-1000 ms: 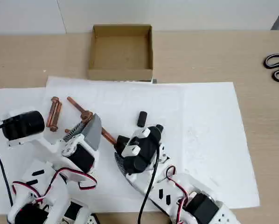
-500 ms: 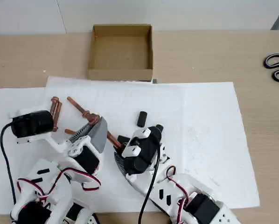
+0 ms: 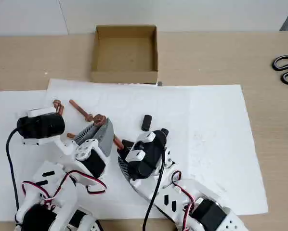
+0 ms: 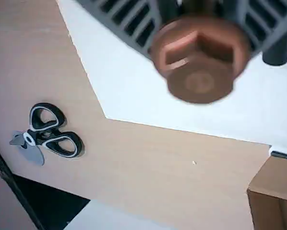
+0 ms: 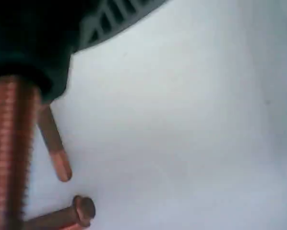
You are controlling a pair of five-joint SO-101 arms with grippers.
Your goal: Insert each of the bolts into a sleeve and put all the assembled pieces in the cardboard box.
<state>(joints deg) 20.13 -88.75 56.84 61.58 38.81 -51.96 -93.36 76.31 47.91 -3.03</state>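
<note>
Swung inward, my left claw (image 3: 99, 121) gripped a bolt (image 4: 199, 60) entering the sleeve (image 5: 26, 48) ahead, clamped by the right claw (image 3: 126, 144); next I'd push straight

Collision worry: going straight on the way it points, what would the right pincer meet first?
Likely the left pincer, close ahead, gripping the copper hex-head bolt by its head; heights are hard to judge.

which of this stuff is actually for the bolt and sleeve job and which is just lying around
For the job: held bolt, held sleeve, loose bolts, loose sleeve, cardboard box.
Lying about: scissors, white paper sheet.
</note>
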